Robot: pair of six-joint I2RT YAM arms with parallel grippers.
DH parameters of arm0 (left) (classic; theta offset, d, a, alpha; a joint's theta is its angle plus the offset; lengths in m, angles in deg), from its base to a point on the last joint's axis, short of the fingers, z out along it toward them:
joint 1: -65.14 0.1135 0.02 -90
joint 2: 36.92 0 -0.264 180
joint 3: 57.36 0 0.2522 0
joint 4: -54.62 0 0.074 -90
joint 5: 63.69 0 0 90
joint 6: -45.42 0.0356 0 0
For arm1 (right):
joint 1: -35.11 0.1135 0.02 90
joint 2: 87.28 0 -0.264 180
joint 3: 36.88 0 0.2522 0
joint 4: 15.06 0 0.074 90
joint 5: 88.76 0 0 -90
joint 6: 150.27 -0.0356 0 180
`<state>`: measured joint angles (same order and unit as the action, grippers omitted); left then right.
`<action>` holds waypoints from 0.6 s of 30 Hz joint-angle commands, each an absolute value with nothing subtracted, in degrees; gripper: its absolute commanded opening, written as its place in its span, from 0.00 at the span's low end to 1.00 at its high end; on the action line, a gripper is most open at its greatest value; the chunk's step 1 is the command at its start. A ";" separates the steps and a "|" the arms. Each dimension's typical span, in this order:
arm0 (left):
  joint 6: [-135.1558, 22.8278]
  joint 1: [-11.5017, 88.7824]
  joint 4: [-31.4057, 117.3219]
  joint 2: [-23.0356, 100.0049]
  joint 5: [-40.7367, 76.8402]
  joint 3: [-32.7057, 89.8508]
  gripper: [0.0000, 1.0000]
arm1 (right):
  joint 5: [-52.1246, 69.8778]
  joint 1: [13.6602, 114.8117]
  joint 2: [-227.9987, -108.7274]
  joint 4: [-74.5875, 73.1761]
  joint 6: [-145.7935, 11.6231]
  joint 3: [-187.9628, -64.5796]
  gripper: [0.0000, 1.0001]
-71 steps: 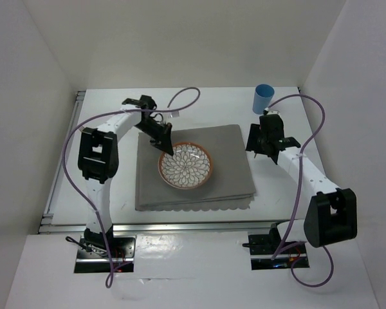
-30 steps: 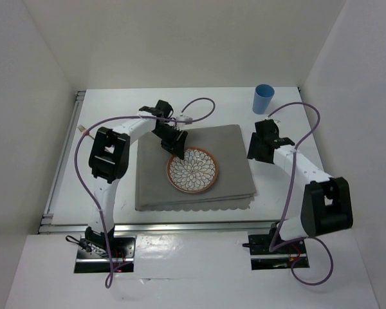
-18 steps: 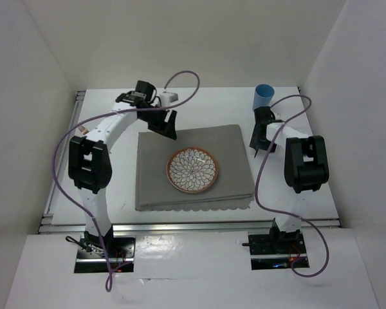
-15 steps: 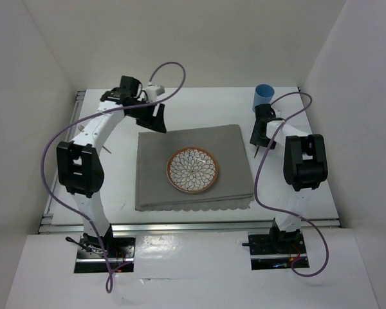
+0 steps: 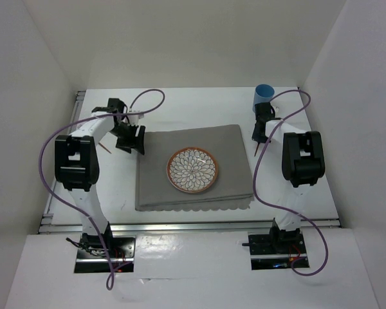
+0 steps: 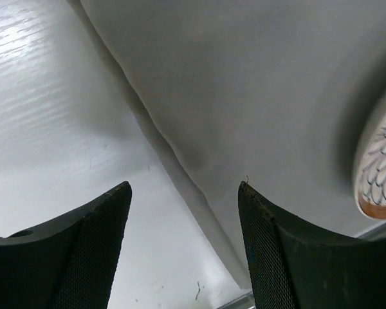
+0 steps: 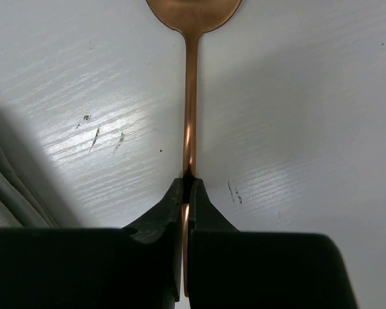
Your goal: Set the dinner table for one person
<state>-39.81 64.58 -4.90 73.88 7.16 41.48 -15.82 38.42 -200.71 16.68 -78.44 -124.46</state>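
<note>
The left arm (image 5: 77,161) reaches far ahead, to the cloth's left edge; the left hand (image 5: 130,138) points down, fingers (image 6: 90,244) spread apart and holding nothing. The right arm (image 5: 301,158) reaches far ahead, the right hand (image 7: 188,181) pinched tight on a copper spoon (image 7: 190,122) by its handle.

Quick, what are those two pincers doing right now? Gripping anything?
Left pincer: open, holding nothing.
Right pincer: closed on the handle of the copper spoon.
</note>
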 commanded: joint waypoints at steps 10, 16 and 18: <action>-40.80 64.26 -1.42 87.08 8.30 50.70 0.34 | -17.04 40.82 -190.74 15.22 -76.71 -111.12 0.00; -40.81 64.26 1.12 87.61 7.24 51.84 0.19 | -20.74 44.16 -187.13 15.22 -75.48 -109.35 0.00; -40.81 64.26 1.13 88.23 6.46 52.99 0.11 | -20.74 44.68 -186.08 15.22 -75.48 -108.12 0.00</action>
